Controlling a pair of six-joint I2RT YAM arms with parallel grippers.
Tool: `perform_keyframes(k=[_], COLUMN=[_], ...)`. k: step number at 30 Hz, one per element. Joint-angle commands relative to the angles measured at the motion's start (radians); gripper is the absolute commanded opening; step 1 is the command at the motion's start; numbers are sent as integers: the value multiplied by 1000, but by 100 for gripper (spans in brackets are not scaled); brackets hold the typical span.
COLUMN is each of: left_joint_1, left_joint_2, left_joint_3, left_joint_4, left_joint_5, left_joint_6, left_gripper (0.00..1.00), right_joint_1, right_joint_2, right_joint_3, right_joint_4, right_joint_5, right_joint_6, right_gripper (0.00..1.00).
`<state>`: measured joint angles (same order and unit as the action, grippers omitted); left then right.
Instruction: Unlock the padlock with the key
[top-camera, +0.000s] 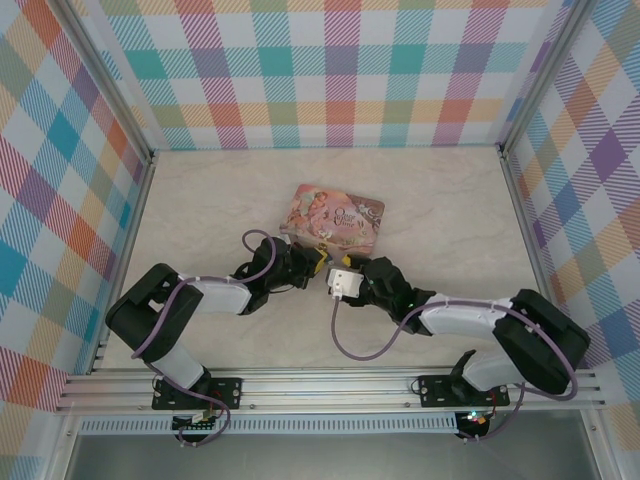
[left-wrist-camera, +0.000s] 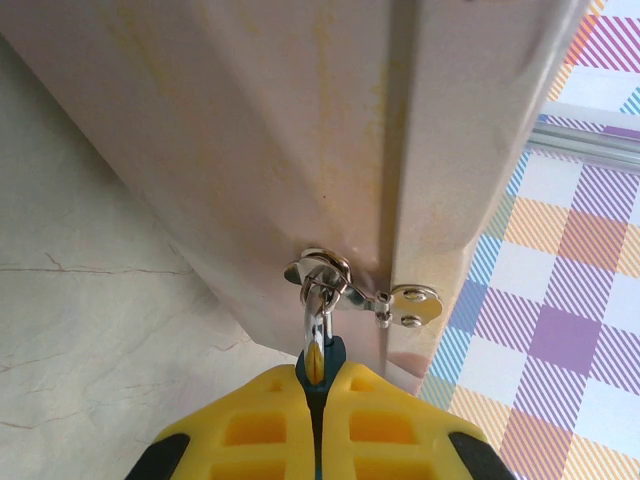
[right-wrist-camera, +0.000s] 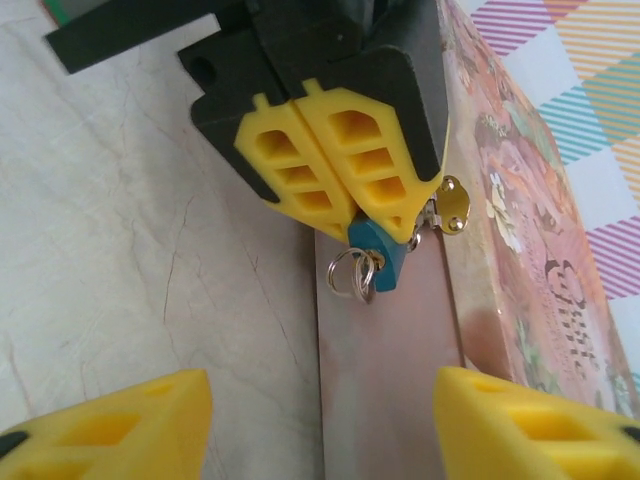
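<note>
A: Where the two arms meet in the overhead view, what is held?

B: The left gripper (right-wrist-camera: 372, 222) is pinched shut on the blue padlock (right-wrist-camera: 383, 258), which is hooked to the latch (left-wrist-camera: 400, 303) of the pink tin (top-camera: 335, 218) at the grippers' 12 o'clock.

A: And the right gripper (right-wrist-camera: 320, 400)?

B: Its jaws stand wide apart, holding nothing. A thin metal ring (right-wrist-camera: 350, 277) lies at the padlock's 8 o'clock; whether it carries the key, I cannot tell.

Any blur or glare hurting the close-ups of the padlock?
Left wrist: highlights on the hasp, left fingers soft at the bottom edge. Right wrist: padlock in focus, right fingers blurred in the corners. Top external: even light, padlock too small to resolve.
</note>
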<state>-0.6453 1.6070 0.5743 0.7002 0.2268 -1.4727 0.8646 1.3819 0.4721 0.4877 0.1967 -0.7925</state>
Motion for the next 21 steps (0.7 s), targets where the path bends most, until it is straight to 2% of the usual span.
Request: perform_keyframes(k=[1, 7, 21], left_joint_1=[6, 6, 6], left_joint_2=[-48, -47, -40], left_joint_3=[33, 32, 30], left_joint_4=[21, 17, 25], left_joint_5=[13, 14, 19], left_joint_6=[8, 6, 3], left_gripper=[0, 0, 0], right_joint_1=[5, 4, 4], right_joint_2=[44, 96, 119], right_joint_3=[36, 68, 93], right_joint_4=[99, 134, 132], right_joint_5=[-17, -20, -20], right_joint_6=[35, 48, 68], right_gripper=[51, 41, 29])
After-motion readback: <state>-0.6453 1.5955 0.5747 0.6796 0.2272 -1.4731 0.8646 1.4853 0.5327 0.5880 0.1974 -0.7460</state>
